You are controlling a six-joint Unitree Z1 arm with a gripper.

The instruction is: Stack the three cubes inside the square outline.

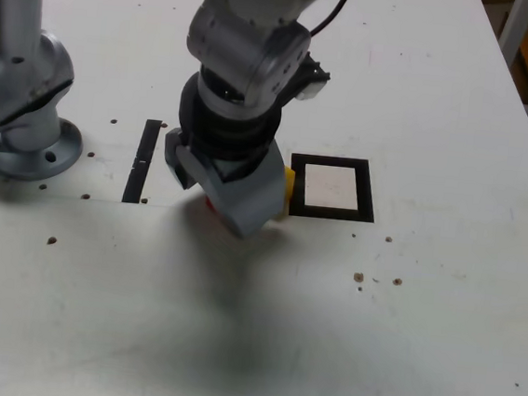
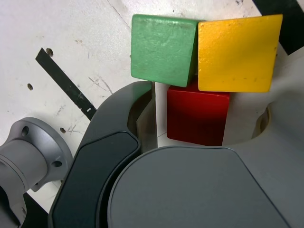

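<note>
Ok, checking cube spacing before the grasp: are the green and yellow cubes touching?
Touching. The wrist view shows the green cube and yellow cube meeting edge to edge with no table visible between them.

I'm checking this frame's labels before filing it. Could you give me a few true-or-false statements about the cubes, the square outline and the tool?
1. The red cube sits between the jaws of the tool. True.
2. A cube already lies inside the square outline. False: its white centre is bare.
3. The green cube and the yellow cube lie side by side, touching. True.
4. The tool hangs directly above the square outline. False: in the exterior view it is down at the table just left of the outline, over the cubes.
5. The cubes are stacked in a tower. False: the wrist view shows all three resting on the table in a tight cluster.
</note>
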